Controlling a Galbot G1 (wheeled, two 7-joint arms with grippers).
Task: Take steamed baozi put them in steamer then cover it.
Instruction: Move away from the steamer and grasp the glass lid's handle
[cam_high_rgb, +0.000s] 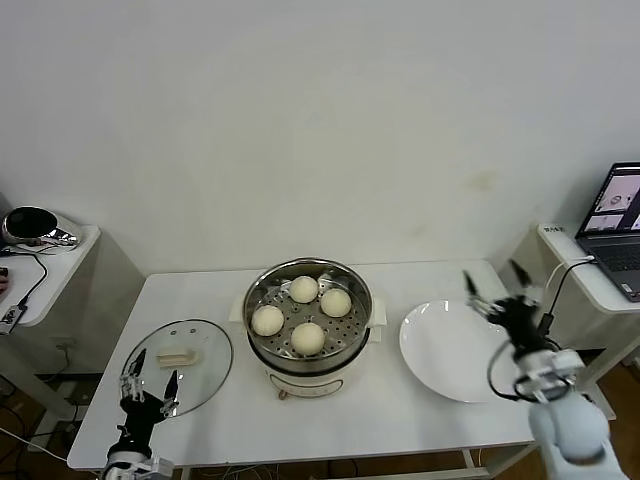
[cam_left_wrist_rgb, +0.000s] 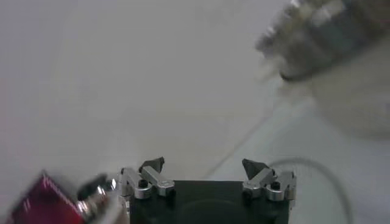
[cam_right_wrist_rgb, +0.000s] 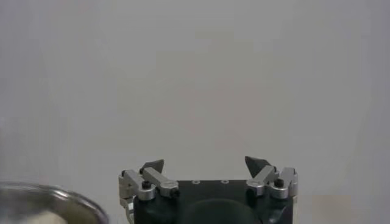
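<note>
Covering comes next: the released left gripper (cam_high_rgb: 149, 382), near the surface's (cam_high_rgb: 400, 410) front-left corner, should pinch the cover's (cam_high_rgb: 190, 364) handle (cam_high_rgb: 178, 355) squarely; the right gripper (cam_high_rgb: 494, 290) is moving fast, released.

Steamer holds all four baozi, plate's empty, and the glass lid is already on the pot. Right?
Not quite. The steamer holds four baozi and the plate is empty, but the lid is not on the pot: the head view shows it lying on the table to the steamer's left, by the open left gripper. The right gripper is open over the plate's far side.
</note>
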